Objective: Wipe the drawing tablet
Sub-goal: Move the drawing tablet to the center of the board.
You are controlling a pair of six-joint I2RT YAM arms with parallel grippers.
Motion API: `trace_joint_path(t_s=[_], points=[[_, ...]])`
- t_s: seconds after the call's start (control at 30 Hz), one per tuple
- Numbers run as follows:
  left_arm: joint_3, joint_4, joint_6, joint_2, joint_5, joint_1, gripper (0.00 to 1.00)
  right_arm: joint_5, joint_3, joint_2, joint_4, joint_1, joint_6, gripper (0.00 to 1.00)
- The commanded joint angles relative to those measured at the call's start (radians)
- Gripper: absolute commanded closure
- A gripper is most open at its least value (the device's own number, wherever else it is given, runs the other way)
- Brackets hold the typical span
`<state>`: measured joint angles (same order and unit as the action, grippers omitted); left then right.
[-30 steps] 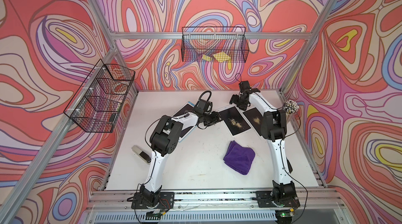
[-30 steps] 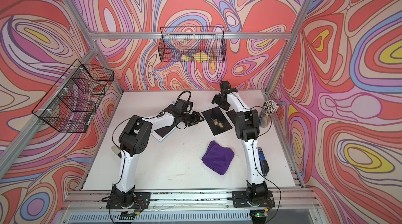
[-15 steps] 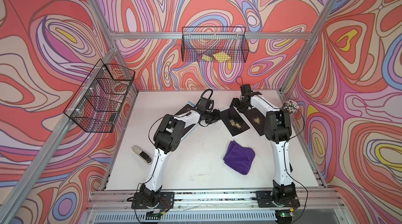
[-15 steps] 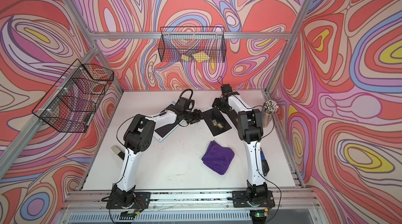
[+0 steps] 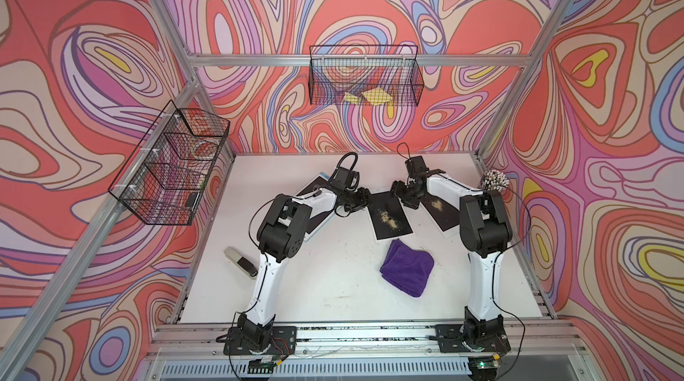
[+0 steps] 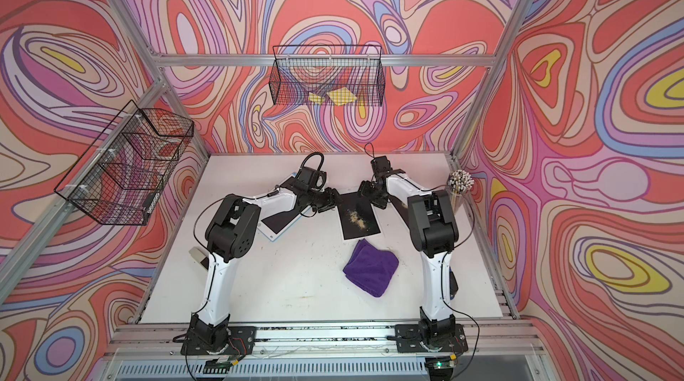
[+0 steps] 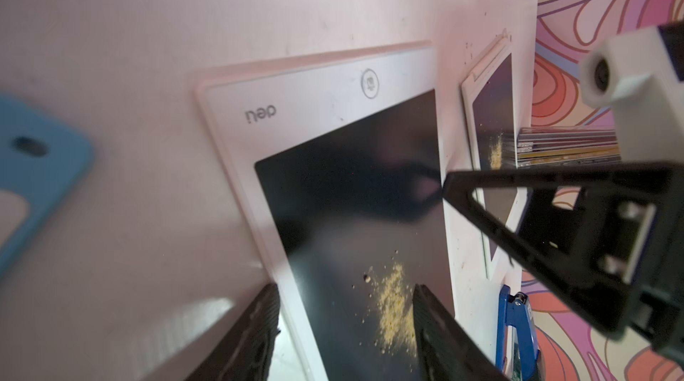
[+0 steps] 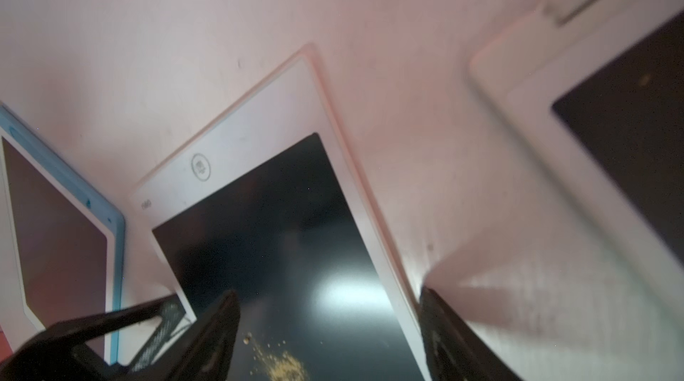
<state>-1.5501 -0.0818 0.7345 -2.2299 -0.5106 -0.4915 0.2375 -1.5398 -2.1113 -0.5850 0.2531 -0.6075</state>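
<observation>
A white drawing tablet [image 5: 390, 216] [image 6: 359, 218] lies mid-table, with yellow crumbs [image 7: 392, 309] on its black screen. Both grippers hang over its far end. In the left wrist view my left gripper [image 7: 344, 309] [image 5: 363, 201] is open, with one finger outside the white rim and the other above the screen. From the opposite side my right gripper [image 8: 325, 309] [image 5: 398, 190] is open astride the other long edge. Nothing is held. A folded purple cloth [image 5: 407, 267] [image 6: 371, 267] lies nearer the front, apart from both grippers.
A blue-framed tablet [image 6: 279, 225] lies under the left arm. Another white tablet [image 5: 440, 212] with crumbs lies under the right arm. A cup of sticks [image 5: 494, 183] stands at the right edge and a grey-black block [image 5: 240, 261] at front left. Wire baskets [image 5: 364, 79] [image 5: 170, 164] hang on the walls.
My right gripper has come forward and down from the back to the far end of the middle tablet. The left gripper has hardly moved. The cloth lies where it was.
</observation>
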Motion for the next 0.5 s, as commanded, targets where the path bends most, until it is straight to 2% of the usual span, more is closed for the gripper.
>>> trace_joint_path(t_s=[0.0, 0.3, 0.47], points=[[0.065, -0.029, -0.031, 0.048, 0.018, 0.003, 0.39, 0.057, 0.086, 0.070, 0.033, 0.075, -0.044, 0.21], [0.195, -0.049, -0.089, 0.157, 0.034, 0.013, 0.40, 0.025, 0.297, 0.240, 0.106, 0.236, -0.132, 0.21], [0.263, -0.046, -0.103, 0.207, 0.012, 0.014, 0.40, -0.008, 0.361, 0.284, 0.131, 0.346, -0.183, 0.21]])
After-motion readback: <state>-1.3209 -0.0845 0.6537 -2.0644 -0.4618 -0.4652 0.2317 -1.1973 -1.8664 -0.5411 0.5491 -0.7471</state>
